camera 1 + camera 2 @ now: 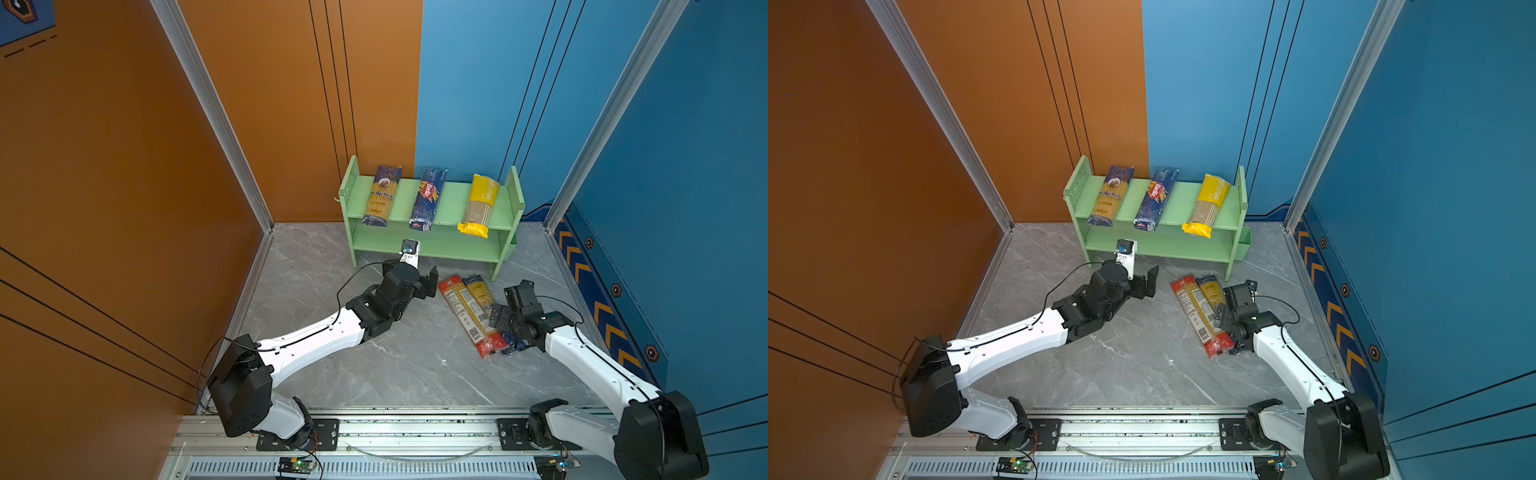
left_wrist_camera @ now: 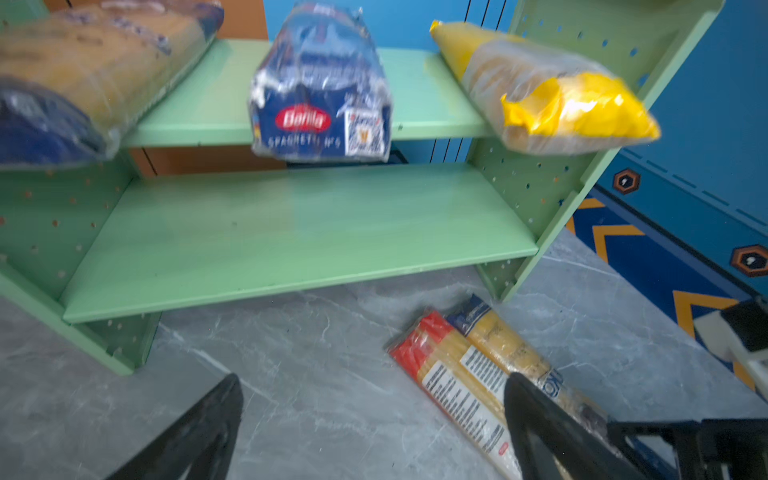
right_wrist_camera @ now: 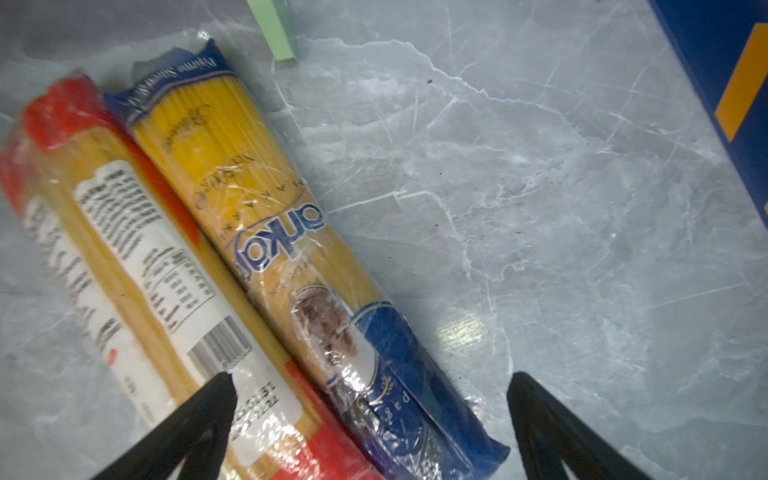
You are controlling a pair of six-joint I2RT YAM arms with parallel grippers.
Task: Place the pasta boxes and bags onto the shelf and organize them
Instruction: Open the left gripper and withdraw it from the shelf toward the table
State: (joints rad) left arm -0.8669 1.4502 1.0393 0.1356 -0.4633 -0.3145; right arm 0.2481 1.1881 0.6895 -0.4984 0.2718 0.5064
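Lab test cell w/ alu rail (image 1: 415,432) (orange/blue wall panels (image 1: 104,166))

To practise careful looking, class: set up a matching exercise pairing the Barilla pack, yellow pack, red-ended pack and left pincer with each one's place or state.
1 Barilla pack
2 yellow pack
3 red-ended pack
4 left pincer

a on the table
b open, holding nothing
c top tier, right end
d top tier, middle

Pairs: 1-d, 2-c, 3-a, 4-b
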